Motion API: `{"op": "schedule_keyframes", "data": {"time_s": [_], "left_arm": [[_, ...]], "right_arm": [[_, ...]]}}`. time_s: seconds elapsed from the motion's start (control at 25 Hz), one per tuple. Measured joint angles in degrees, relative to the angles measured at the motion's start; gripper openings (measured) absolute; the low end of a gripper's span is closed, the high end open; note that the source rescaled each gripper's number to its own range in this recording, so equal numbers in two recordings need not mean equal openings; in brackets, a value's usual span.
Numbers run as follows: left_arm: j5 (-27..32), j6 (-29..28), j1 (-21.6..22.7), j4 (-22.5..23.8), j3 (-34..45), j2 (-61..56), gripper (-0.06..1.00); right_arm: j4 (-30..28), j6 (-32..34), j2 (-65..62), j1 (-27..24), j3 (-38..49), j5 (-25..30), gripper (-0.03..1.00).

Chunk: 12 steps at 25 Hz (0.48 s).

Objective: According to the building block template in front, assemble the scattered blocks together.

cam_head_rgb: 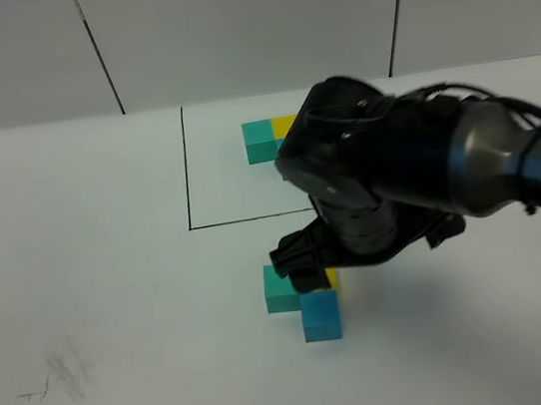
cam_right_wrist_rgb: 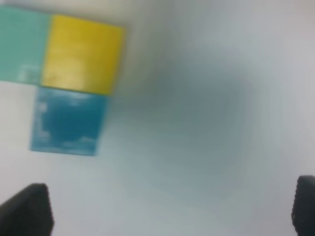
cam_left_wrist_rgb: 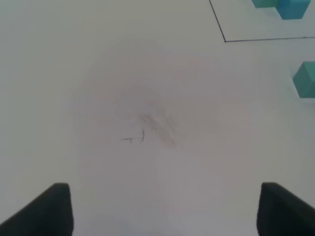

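Note:
The building block template sits inside a thin black rectangle (cam_head_rgb: 187, 174); its teal cube (cam_head_rgb: 260, 140) and yellow cube (cam_head_rgb: 285, 125) show, and my right arm hides the rest. The scattered blocks lie below it, touching in an L: teal (cam_head_rgb: 281, 290), a sliver of yellow (cam_head_rgb: 333, 277) and blue (cam_head_rgb: 321, 316). In the right wrist view they read teal (cam_right_wrist_rgb: 22, 46), yellow (cam_right_wrist_rgb: 82, 54), blue (cam_right_wrist_rgb: 69, 120). My right gripper (cam_head_rgb: 370, 249) (cam_right_wrist_rgb: 165, 211) hovers beside them, open and empty. My left gripper (cam_left_wrist_rgb: 166, 211) is open over bare table.
Pencil scribbles (cam_left_wrist_rgb: 147, 132) mark the white table under the left gripper, also visible at front left (cam_head_rgb: 63, 378). The left wrist view catches the frame's corner line (cam_left_wrist_rgb: 224, 34), template cubes (cam_left_wrist_rgb: 293, 9) and the loose teal block (cam_left_wrist_rgb: 306, 78). A grey panelled wall (cam_head_rgb: 246, 25) stands behind.

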Motion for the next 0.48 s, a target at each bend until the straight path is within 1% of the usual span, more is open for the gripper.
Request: {"op": "schedule_keyframes", "data": {"time_s": [0.12, 0.2, 0.28, 0.36, 0.44, 0.48], "left_arm": [[0.0, 0.0, 0.0, 0.0, 0.0, 0.0, 0.65], [0.0, 0.0, 0.0, 0.0, 0.0, 0.0, 0.65], [0.0, 0.0, 0.0, 0.0, 0.0, 0.0, 0.65], [0.0, 0.0, 0.0, 0.0, 0.0, 0.0, 0.65], [0.0, -0.3, 0.0, 0.0, 0.0, 0.0, 0.65], [0.0, -0.3, 0.0, 0.0, 0.0, 0.0, 0.65]], "right_arm": [[-8.4, -4.1, -7.0, 0.0, 0.8, 0.5, 1.00], [-14.7, -9.2, -11.7, -0.3, 1.6, 0.8, 1.00], [-20.7, -15.1, -15.9, -2.2, 1.9, 0.8, 1.00], [-25.1, -22.3, -20.6, -5.9, 1.9, 0.8, 1.00], [-28.0, -32.0, -25.1, -11.4, 1.9, 0.9, 1.00], [-28.3, -37.2, -27.4, -15.1, 1.9, 0.9, 1.00]]}}
